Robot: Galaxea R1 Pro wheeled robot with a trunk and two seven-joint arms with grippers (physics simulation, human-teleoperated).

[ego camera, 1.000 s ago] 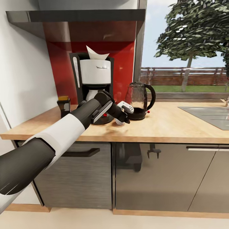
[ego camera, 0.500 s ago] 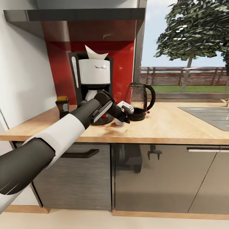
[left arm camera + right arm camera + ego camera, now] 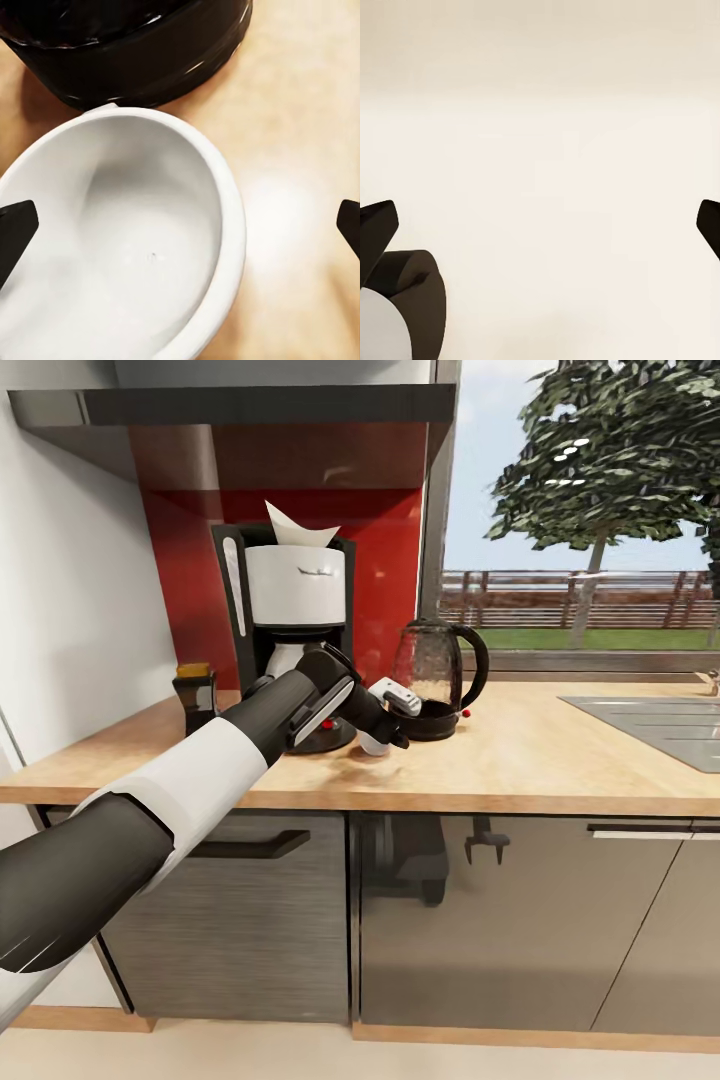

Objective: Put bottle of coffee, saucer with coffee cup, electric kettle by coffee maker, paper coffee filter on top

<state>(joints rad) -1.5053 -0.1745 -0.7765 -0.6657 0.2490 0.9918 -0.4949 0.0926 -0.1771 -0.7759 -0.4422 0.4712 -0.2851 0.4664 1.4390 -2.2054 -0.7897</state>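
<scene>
The left arm (image 3: 200, 760) is seen reaching from the near left across the counter (image 3: 560, 750). Its left claw (image 3: 385, 725) is held low over the wood, between the coffee maker and the kettle. In the left wrist view the left claw's dark fingertips (image 3: 15, 232) are spread wide, one at each edge, with nothing gripped. A white cup (image 3: 127, 240) is seen directly beneath them, mouth up, resting on the counter just beside the kettle's black base (image 3: 142, 52). The right claw (image 3: 540, 225) is likewise spread apart over a pale surface.

Farther back, the coffee maker (image 3: 290, 630) stands upright against the red wall panel (image 3: 385, 580), a white paper filter (image 3: 295, 528) seated on top. A small dark bottle (image 3: 197, 695) stands on the counter to its left. The glass kettle (image 3: 438, 678) stands at its right. A sink (image 3: 660, 720) is set into the counter at far right.
</scene>
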